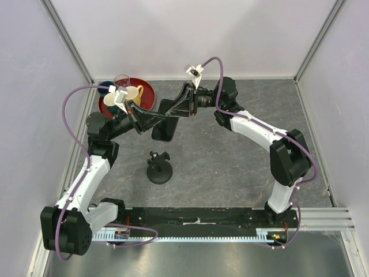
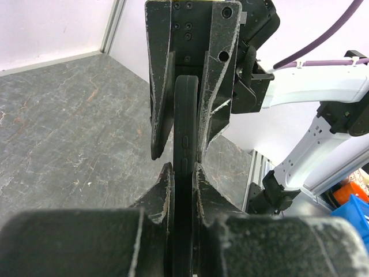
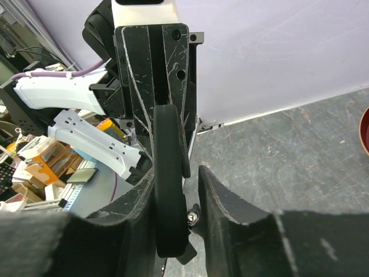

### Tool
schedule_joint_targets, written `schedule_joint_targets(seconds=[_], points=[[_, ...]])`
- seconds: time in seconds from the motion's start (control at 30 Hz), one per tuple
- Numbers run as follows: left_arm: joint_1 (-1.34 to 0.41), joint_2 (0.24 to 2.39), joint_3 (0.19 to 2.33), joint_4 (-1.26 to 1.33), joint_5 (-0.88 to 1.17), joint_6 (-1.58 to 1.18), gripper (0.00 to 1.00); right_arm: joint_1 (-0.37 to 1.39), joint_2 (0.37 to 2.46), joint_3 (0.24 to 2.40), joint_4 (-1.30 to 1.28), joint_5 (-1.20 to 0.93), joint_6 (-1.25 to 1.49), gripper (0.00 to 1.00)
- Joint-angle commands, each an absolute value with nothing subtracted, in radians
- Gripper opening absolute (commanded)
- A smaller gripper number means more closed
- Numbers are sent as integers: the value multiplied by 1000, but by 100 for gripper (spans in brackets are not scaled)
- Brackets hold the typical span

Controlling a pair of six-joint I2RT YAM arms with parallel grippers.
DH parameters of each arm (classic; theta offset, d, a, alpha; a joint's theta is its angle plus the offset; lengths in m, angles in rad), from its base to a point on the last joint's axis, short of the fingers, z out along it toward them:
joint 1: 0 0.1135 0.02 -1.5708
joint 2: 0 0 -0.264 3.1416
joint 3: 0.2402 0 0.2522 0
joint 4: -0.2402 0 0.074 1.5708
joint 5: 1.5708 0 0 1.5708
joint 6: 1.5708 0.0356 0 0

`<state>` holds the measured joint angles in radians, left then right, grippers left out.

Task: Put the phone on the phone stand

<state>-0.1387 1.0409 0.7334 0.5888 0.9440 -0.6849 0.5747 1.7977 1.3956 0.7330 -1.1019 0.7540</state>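
the phone [image 2: 185, 124] hangs edge-on above the table, pinched firmly between the left gripper [image 2: 182, 171] fingers. the right gripper [image 3: 176, 174] straddles its other end, a gap showing on one side. the phone stand [image 1: 159, 170] sits nearby, apart.

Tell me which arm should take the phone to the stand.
Probably left: the left hand is clamped on the phone, and the phone stand sits slightly toward that arm's side.
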Motion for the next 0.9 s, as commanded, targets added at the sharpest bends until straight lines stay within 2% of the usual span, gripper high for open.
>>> schedule_joint_targets(seconds=[0.0, 0.07, 0.1, 0.23, 0.27, 0.33, 0.5, 0.57, 0.73, 0.77, 0.87], points=[[-133, 1032, 749, 686, 959, -727, 2, 581, 1804, 1428, 805, -1094, 773, 34], [-132, 1032, 749, 684, 959, -727, 2, 581, 1801, 1425, 827, -1086, 788, 29], [-133, 1035, 749, 683, 959, -727, 2, 581, 1799, 1419, 857, -1082, 810, 22], [-133, 1040, 752, 681, 960, -727, 2, 581, 1801, 1413, 900, -1072, 844, 17], [-133, 1040, 753, 680, 962, -727, 2, 581, 1805, 1413, 905, -1069, 850, 17], [-132, 1043, 752, 680, 962, -730, 2, 578, 1807, 1414, 914, -1063, 862, 25], [-133, 1045, 752, 673, 960, -726, 2, 563, 1806, 1396, 971, -1058, 902, 35], [-133, 1048, 753, 673, 959, -726, 2, 549, 1802, 1388, 985, -1066, 916, 36], [-133, 1051, 756, 675, 962, -729, 2, 549, 1813, 1391, 982, -1078, 913, 27], [-133, 1051, 756, 675, 962, -729, 2, 548, 1815, 1394, 980, -1083, 913, 27], [-132, 1049, 755, 675, 960, -729, 2, 549, 1830, 1402, 974, -1094, 913, 37]])
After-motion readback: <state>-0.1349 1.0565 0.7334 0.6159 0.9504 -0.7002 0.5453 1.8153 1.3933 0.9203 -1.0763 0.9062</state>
